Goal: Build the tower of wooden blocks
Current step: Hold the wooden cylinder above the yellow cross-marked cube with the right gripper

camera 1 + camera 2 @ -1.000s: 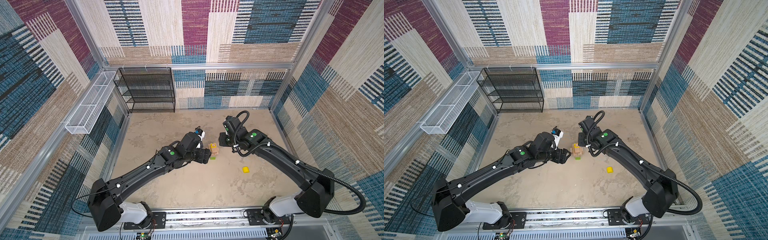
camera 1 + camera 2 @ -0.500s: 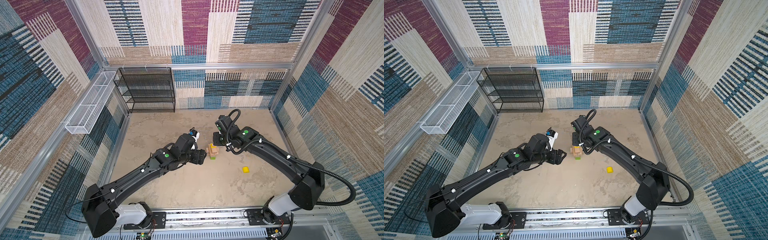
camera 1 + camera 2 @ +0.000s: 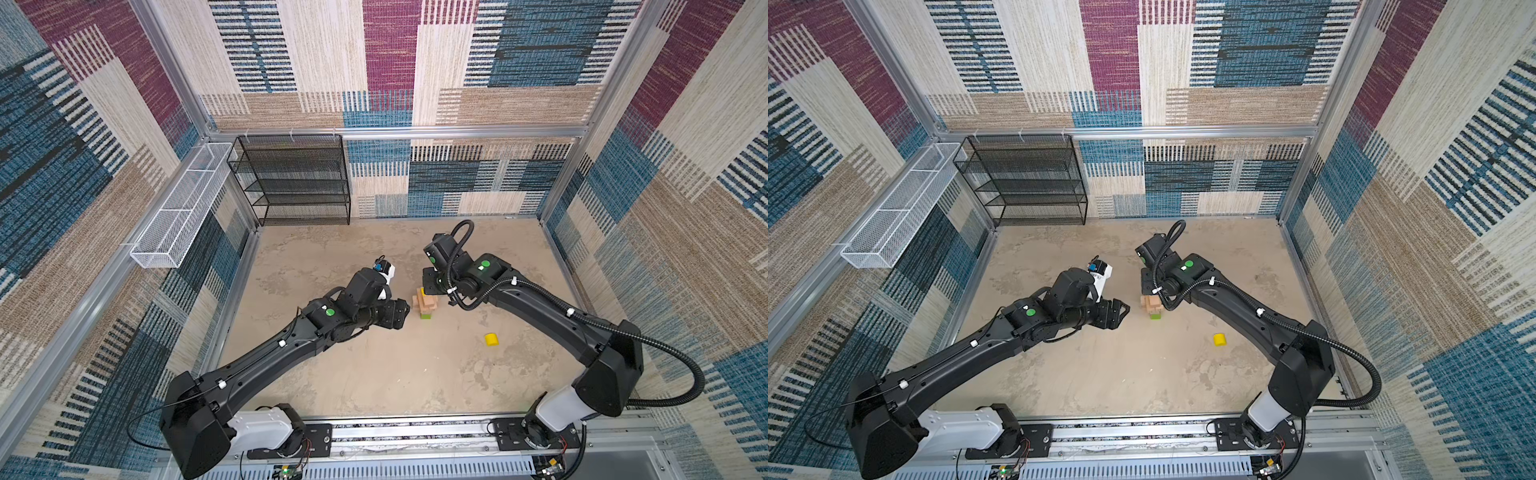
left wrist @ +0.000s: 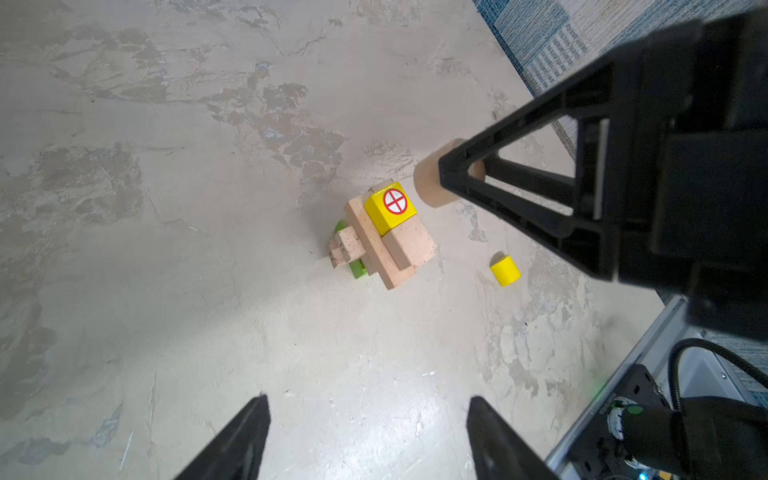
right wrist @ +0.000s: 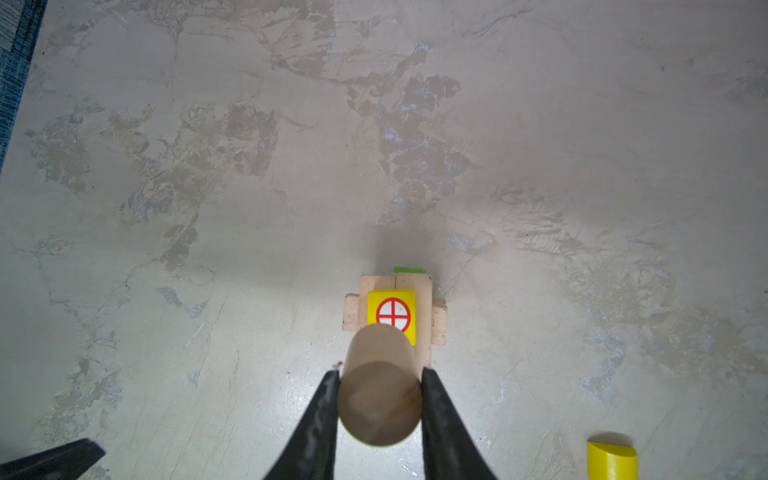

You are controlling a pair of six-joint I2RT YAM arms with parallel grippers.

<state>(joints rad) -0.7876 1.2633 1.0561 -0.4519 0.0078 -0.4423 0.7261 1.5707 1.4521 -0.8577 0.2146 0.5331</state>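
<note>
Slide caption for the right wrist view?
Right gripper holds a tan cylinder near the red-marked yellow cube atop the tower; a yellow cylinder lies apart.

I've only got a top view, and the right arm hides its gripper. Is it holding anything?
Observer: Yes, the right gripper is shut on a tan cylinder.
Operator: What tops the tower?
Observer: A yellow cube, its red-crossed white circle facing up.
Operator: Left gripper empty?
Observer: Yes, jaws apart, nothing between them.
</note>
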